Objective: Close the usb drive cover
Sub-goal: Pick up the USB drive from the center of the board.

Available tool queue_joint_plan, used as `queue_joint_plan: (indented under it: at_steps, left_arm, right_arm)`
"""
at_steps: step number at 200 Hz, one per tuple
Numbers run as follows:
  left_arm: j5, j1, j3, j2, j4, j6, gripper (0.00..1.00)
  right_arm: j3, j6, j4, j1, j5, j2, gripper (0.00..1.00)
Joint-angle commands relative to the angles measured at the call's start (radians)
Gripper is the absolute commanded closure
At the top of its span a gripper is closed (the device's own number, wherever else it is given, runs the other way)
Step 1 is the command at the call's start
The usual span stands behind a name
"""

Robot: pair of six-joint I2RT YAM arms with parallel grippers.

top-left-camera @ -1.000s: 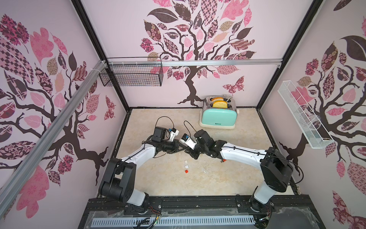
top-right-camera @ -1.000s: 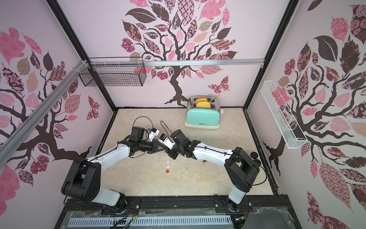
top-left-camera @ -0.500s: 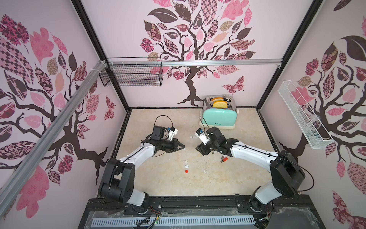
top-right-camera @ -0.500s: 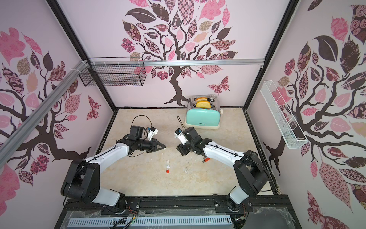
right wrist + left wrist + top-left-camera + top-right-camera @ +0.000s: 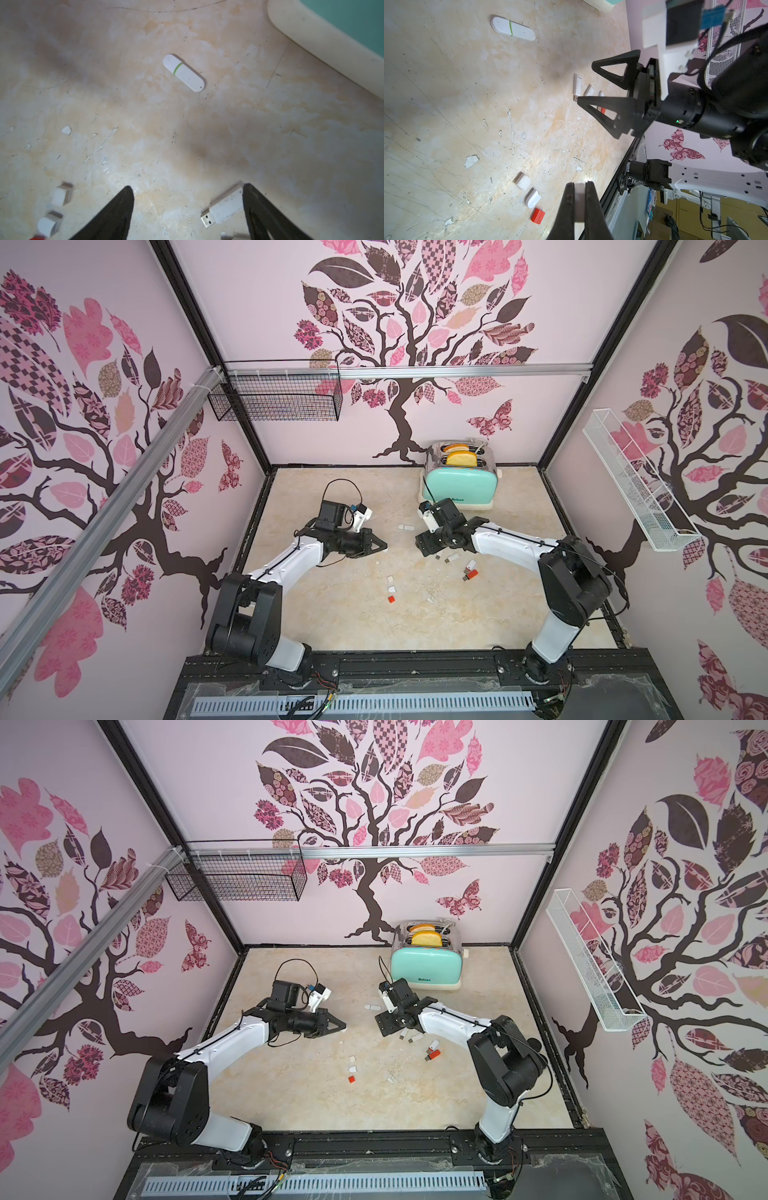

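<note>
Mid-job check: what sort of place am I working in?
Likely a mock-kitchen robot test cell, not a home: pink tree-decal panel walls, a mint-green toaster with bread slices, and two robot arms mounted on a black base rail.

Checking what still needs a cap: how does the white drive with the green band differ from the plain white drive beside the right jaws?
The banded drive is closed, no metal plug showing; the plain drive has its plug bare. The banded drive has rounded ends; the plain drive is squared off. The banded drive lies nearer the toaster than the plain drive. Both are white, flat on the table, unheld.
</note>
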Motion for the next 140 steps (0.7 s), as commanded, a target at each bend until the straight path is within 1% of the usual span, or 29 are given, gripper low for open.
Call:
queue_joint_plan:
  at_steps: [1, 49, 85, 120, 140]
  left_arm:
    - [-0.004, 0.010, 0.012, -0.011, -0.015, 0.033, 1.00]
    - [-0.006, 0.022, 0.017, -0.023, -0.023, 0.040, 1.00]
    - [-0.010, 0.035, 0.006, -0.037, -0.019, 0.039, 1.00]
    - [-0.006, 0.043, 0.011, -0.036, -0.022, 0.041, 1.00]
    - [-0.003, 0.050, 0.012, -0.036, -0.016, 0.037, 1.00]
  right_arm:
    - [0.069, 0.059, -0.036, -0.033, 0.032, 0.047, 0.19]
    - [0.139, 0.082, -0.042, -0.073, 0.049, 0.145, 0.25]
    - [0.146, 0.101, -0.055, -0.081, 0.033, 0.186, 0.33]
    - [0.147, 0.113, -0.081, -0.082, 0.024, 0.215, 0.46]
    - [0.128, 0.116, -0.075, -0.084, 0.027, 0.216, 0.50]
